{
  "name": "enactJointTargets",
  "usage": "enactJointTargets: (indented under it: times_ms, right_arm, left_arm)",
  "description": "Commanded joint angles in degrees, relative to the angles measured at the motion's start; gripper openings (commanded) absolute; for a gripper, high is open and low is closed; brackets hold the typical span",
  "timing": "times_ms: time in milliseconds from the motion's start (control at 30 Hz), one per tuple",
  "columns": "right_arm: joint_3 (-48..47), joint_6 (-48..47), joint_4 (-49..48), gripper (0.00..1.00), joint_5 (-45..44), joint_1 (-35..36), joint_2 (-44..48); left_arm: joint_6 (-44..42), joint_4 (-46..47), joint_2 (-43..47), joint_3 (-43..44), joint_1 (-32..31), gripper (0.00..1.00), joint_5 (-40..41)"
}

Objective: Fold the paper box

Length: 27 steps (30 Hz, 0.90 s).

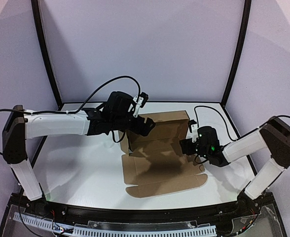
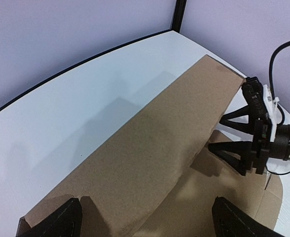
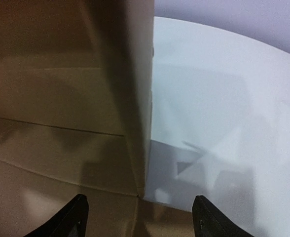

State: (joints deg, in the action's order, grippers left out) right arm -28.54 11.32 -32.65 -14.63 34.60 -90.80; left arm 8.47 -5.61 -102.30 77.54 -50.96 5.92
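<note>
near flap: the front flap of the paper box lies flat on the tabletop, closest to the arm bases; it is not raised yet, probably because it closes over the rest and has to wait for the walls
base panel: the base panel lies flat at the middle of the tabletop, shaded by the wall behind it; its spread seems to keep the sheet steady while the edges are worked
right pincer: the right pincer is low at the box's right edge, fingers apart, one on each side of the upright side flap and not clamped on it; that position suits pinching the flap or turning it inward
left pincer: the left pincer is over the left end of the back wall, fingers spread wide with the cardboard running between them and nothing gripped; it looks placed to stop that wall falling back
back wall: it stands up along the far side of the box, meeting the side flap at the right corner
step judged: the walls are going up; the corner tuck and the front flap are left to do
</note>
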Motion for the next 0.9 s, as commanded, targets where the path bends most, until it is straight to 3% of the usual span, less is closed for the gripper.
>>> enactJointTargets:
  times_ms: [0, 133, 233, 433, 567, 700, 733, 800, 867]
  right_arm:
    - [-1.14, -0.02, -10.97, 0.69, -5.67, 0.85, -5.73]
    - [-1.62, -0.49, -16.36, 0.60, -8.59, 1.30, -9.61]
    - [-0.23, -0.47, -23.12, 0.47, -9.79, 1.35, -11.46]
    - [0.08, -2.13, -24.80, 0.08, -7.43, 1.31, -11.44]
    - [0.25, -1.99, -22.41, 0.00, -6.09, 1.48, -10.82]
    - [0.04, -2.65, -19.73, 0.01, -4.54, 1.53, -9.87]
    - [-0.31, -3.04, -18.48, 0.10, -3.26, 1.57, -9.52]
    - [-0.68, -2.55, -15.02, 0.44, -1.47, 1.55, -8.40]
    - [0.10, -1.99, -13.99, 0.65, -2.02, 1.53, -6.73]
  left_arm:
    - [3.27, -13.52, -3.62, -2.84, 0.43, 0.94, -0.20]
    - [3.23, -13.43, -3.61, -3.18, 0.43, 0.94, -0.90]
    - [3.15, -13.46, -3.73, -3.20, 0.46, 0.94, -0.96]
    - [3.29, -13.90, -3.97, -2.88, 0.50, 0.94, -0.26]
    - [3.64, -13.88, -4.03, -2.21, 0.47, 0.94, 0.97]
    - [3.81, -13.28, -3.88, -1.23, 0.47, 0.94, 1.11]
    - [3.76, -13.18, -3.92, -1.02, 0.53, 0.94, 1.07]
    - [3.63, -12.98, -4.01, -0.84, 0.54, 0.94, 1.19]
    - [3.55, -13.07, -4.18, -0.84, 0.47, 0.94, 1.25]
